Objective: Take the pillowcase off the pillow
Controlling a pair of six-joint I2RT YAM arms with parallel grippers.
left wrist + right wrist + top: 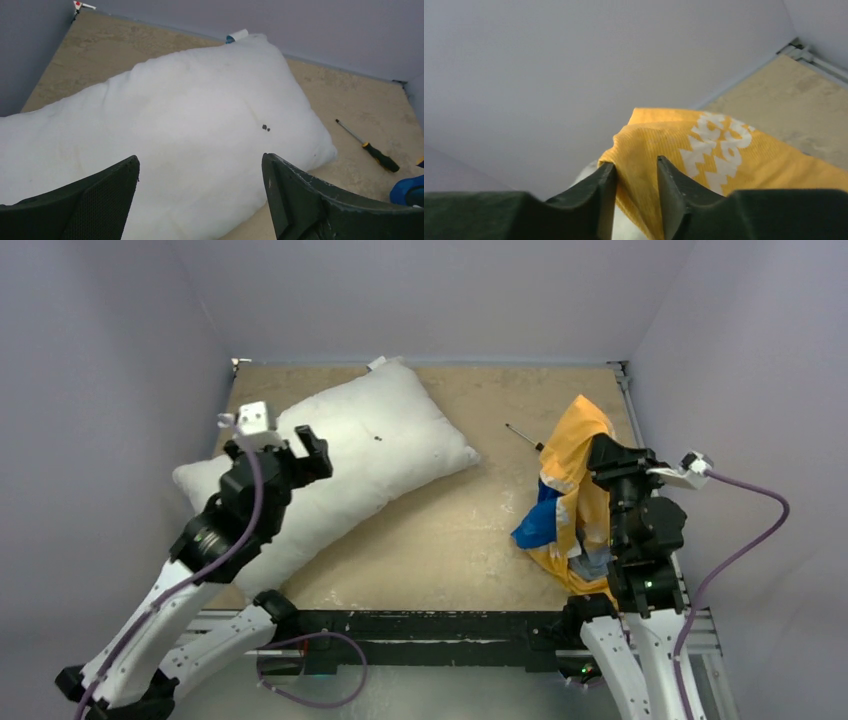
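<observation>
The pillow (370,455) lay beneath the wide-spread, empty left fingers (300,200), long axis running away rightward. The pillowcase (724,155) filled the narrow gap between the right fingers (676,195), possibly gripped.

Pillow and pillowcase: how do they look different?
The pillow is plain white; the pillowcase is orange-yellow with white print and some blue. The pillow is plump and lies flat on the left; the pillowcase is thin, empty and bunched up on the right, a fold pinched in the right gripper. The pillow is bigger than the crumpled pillowcase. Both are soft cloth things.
</observation>
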